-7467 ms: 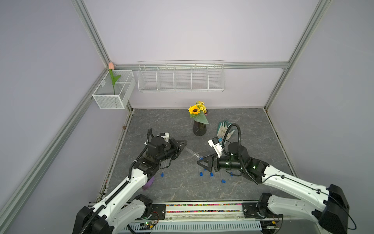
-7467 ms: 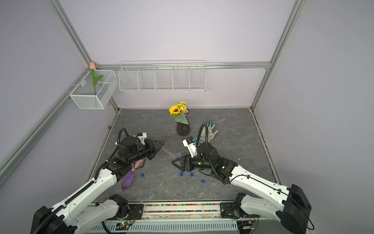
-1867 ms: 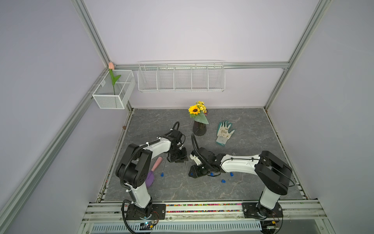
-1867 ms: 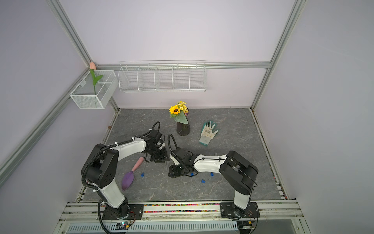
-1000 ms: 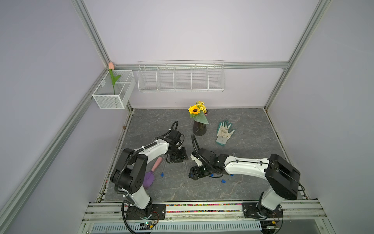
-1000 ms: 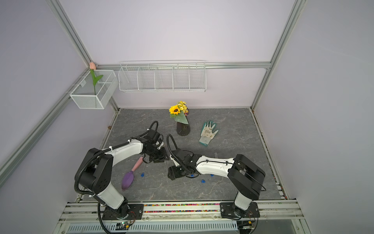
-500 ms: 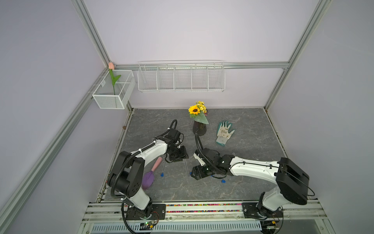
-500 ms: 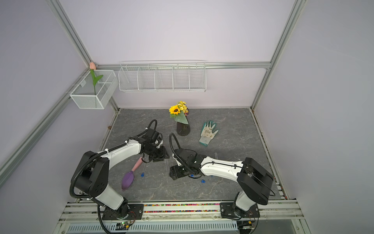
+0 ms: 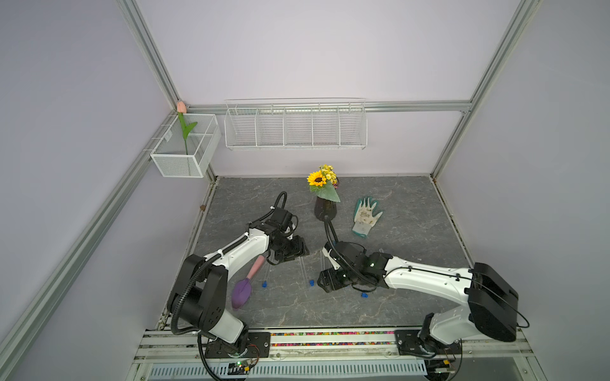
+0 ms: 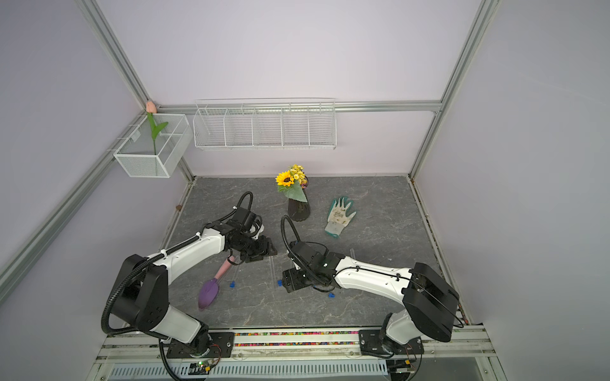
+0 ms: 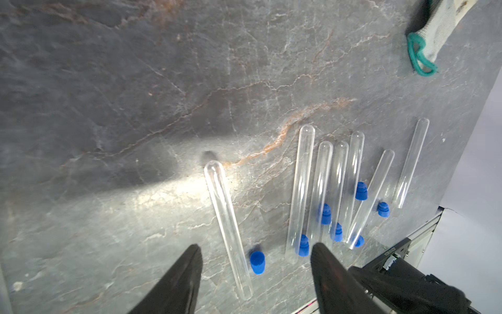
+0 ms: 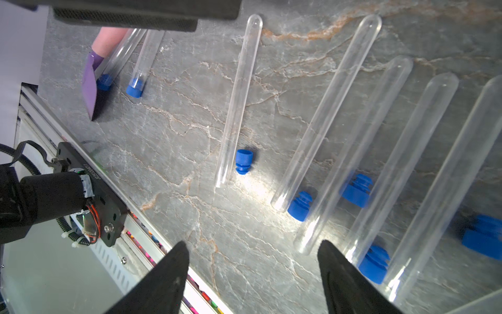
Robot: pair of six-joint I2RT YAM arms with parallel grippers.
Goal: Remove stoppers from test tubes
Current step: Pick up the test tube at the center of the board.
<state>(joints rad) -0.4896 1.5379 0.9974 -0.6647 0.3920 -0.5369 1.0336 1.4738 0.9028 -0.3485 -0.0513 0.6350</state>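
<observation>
Most test tubes (image 12: 240, 95) are lying uncapped on the bench (image 12: 176, 114), loose stoppers (image 12: 243, 160) sitting beside them — two capped tubes (image 12: 141, 54) are waiting by the scoop (image 12: 91, 81). Left claw (image 11: 255, 246) and right claw (image 12: 253, 242) are hanging apart, empty.

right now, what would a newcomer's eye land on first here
Bright blue plug-shaped stoppers lie scattered among clear test tubes toward the front of the grey marbled table. Farther back stands a yellow sunflower bouquet in a dark vase, a white-and-green work glove beside it.
</observation>
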